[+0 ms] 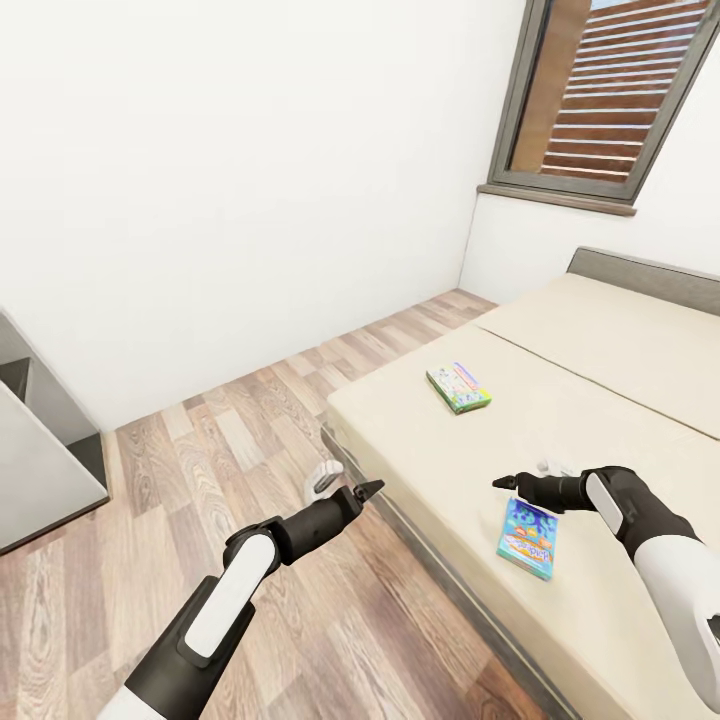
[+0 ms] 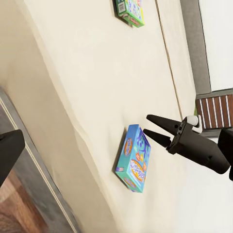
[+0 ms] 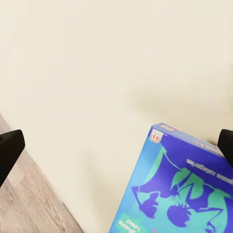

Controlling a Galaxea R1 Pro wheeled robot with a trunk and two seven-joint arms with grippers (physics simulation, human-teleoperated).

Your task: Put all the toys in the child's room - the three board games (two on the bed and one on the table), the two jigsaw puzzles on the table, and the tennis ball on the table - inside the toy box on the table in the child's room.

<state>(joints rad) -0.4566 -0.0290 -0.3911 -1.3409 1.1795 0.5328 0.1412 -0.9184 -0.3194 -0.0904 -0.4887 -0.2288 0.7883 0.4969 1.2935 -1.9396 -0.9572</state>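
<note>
Right gripper (image 1: 507,483): over the bed, jaws parted a little, nothing between them. In the left wrist view (image 2: 154,127) both black fingers show as separate points w/ a gap.
Blue game box (image 1: 528,539): flat on the mattress, near the bed's floor-side edge. Lies just under & slightly behind the right gripper tips; not touching as far as the head view shows. Right wrist view has its blue/purple cover (image 3: 182,194) close up, between the two dark finger tips at the frame edges.
Green game box (image 1: 459,387): flat on the mattress, further toward the headboard, well apart from both grippers. Also seen in the left wrist view (image 2: 131,10).
Left gripper (image 1: 368,489): held over the floor beside the bed edge, pointing at the bed. Fingers look close together in the head view; can't tell for sure if closed. Holds nothing.
Bed (image 1: 620,350): beige cover, seam running across it, grey headboard (image 1: 640,268) at the wall.
Floor (image 1: 230,430): wood planks, betw. bed & white wall.
Window (image 1: 610,90): grey frame, brown slats, above the headboard.
Grey furniture (image 1: 40,450): at head view's left edge, well away from the bed.
White object (image 1: 320,480): part of the left gripper itself, at its wrist.
</note>
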